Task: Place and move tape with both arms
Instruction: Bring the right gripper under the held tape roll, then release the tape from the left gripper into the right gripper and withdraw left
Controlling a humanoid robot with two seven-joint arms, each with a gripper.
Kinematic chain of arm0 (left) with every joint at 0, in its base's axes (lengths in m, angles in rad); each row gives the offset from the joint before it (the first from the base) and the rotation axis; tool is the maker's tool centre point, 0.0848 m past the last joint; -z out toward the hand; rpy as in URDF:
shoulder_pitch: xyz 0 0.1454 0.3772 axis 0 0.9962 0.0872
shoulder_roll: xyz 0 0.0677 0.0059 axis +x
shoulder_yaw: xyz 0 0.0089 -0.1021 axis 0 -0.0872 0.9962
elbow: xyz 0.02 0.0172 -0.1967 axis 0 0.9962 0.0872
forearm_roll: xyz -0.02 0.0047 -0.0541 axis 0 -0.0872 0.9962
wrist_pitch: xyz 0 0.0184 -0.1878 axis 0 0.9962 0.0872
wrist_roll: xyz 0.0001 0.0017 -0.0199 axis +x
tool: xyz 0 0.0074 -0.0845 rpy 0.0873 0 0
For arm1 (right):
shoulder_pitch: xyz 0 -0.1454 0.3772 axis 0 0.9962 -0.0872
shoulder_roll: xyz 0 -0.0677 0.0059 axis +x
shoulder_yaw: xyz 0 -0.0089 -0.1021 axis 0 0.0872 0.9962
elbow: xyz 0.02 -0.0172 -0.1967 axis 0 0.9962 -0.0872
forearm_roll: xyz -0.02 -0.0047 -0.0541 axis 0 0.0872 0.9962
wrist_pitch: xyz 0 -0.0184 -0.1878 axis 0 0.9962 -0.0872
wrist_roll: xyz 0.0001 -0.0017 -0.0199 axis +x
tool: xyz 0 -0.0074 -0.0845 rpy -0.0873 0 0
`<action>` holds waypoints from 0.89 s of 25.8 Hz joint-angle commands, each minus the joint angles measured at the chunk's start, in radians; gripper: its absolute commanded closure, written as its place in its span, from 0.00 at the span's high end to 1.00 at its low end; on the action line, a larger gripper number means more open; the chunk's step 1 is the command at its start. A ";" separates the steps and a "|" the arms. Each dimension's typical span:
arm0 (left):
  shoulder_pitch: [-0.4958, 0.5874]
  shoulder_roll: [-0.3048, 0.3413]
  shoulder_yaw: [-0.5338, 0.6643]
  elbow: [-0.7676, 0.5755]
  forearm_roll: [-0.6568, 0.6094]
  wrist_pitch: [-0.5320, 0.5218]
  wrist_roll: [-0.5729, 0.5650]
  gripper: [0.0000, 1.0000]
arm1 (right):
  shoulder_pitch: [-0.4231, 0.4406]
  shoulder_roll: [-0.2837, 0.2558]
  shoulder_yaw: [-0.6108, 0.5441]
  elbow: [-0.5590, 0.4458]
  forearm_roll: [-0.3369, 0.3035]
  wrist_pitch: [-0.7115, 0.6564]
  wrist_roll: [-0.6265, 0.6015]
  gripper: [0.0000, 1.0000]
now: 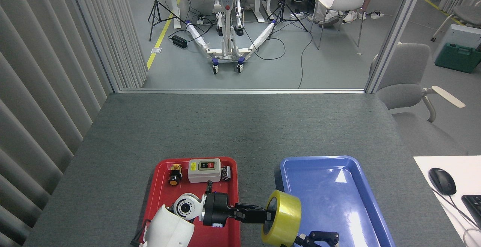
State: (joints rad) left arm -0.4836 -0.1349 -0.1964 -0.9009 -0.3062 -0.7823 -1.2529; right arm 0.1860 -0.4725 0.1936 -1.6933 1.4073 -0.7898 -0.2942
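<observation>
Grey felt-topped table (pixel 240 126) seen from above and behind, ribbed grey curtain along the left edge, open workshop floor beyond the far edge.

Near the left of the bottom edge, a red tray (pixel 159 194) on the table, holding a small black and orange push button (pixel 174 179), a grey switch box (pixel 204 170) with one green and one red button, and a small dark part just beside the box.

Over the near half of the red tray, the left arm, white-bodied, reaching rightward and ending in the black left gripper (pixel 265 217). Fingers pinching the tape (pixel 282 218), the tips going into the left face of the roll near its white core. Tape held clear of the table, standing on edge with its round faces to left and right, the yellow band facing the viewer, hanging over the strip of bare table between the two trays and overlapping the near left corner of the blue tray (pixel 330 164).

Directly below and just right of the tape, at the bottom edge, the right gripper (pixel 317 237), black and only partly in view, close under the roll; contact with the roll not discernible, and whether its fingers are spread or pressed together not discernible.

Blue tray otherwise bare and glossy. Far right, a white desk corner with a black mouse (pixel 442 180) and part of a keyboard (pixel 474 207).
</observation>
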 commanded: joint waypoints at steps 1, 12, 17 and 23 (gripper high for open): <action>0.017 -0.002 -0.020 -0.030 -0.002 -0.003 -0.028 0.00 | -0.005 -0.002 0.000 0.001 0.001 0.004 0.013 0.18; 0.025 0.008 -0.026 -0.050 0.012 -0.003 -0.023 1.00 | -0.006 -0.005 -0.003 0.014 0.001 0.004 0.013 0.04; 0.051 0.081 0.000 -0.203 0.067 0.051 -0.019 1.00 | -0.016 -0.012 -0.009 0.027 0.009 0.004 0.017 0.00; 0.180 0.178 0.074 -0.285 0.159 0.068 0.405 1.00 | -0.022 -0.020 -0.032 0.035 0.004 0.004 0.015 0.00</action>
State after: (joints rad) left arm -0.3596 0.0012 -0.1601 -1.1556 -0.1678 -0.7181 -1.0834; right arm 0.1660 -0.4875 0.1765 -1.6625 1.4145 -0.7851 -0.2660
